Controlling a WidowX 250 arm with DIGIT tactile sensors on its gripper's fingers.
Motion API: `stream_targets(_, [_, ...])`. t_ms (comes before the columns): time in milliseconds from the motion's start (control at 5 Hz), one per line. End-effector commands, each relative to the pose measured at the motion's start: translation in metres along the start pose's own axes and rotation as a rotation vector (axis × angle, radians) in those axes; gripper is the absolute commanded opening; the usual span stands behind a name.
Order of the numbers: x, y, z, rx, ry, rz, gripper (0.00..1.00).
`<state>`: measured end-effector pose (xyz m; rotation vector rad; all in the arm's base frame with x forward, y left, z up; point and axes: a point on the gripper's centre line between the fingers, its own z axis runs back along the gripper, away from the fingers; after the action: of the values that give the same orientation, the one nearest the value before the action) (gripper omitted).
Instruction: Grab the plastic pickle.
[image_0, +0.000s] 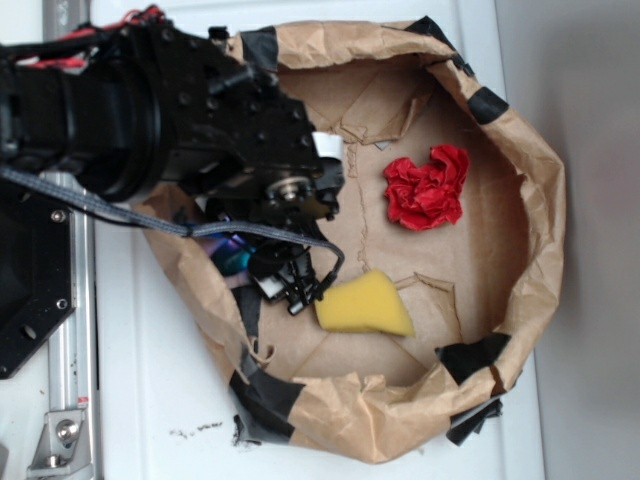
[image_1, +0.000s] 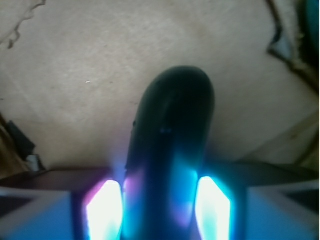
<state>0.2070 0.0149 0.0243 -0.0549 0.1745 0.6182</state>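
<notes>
The plastic pickle (image_1: 170, 135) is dark green and glossy. In the wrist view it runs lengthwise up from between my two glowing finger pads (image_1: 106, 210), its rounded end over the brown paper floor. The gripper (image_1: 160, 202) is shut on it, both pads against its sides. In the exterior view the gripper (image_0: 262, 275) is low at the left inside the paper basin. Only a dark, blue-lit bit of the pickle (image_0: 237, 258) shows under the arm there.
A crumpled brown paper basin (image_0: 535, 200) with black tape patches surrounds the work area. A yellow sponge (image_0: 365, 303) lies just right of the gripper. A red crumpled cloth (image_0: 428, 187) sits farther right. The black arm (image_0: 150, 100) covers the upper left.
</notes>
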Motion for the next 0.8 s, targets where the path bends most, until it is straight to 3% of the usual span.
stream_targets(0, [0.016,-0.013,0.113,0.120,-0.198,0.001,0.00])
stream_targets(200, [0.009,-0.015,0.154,0.125,-0.227,-0.028,0.00])
stream_targets(600, [0.004,-0.023,0.151,0.177,-0.369,-0.247,0.00])
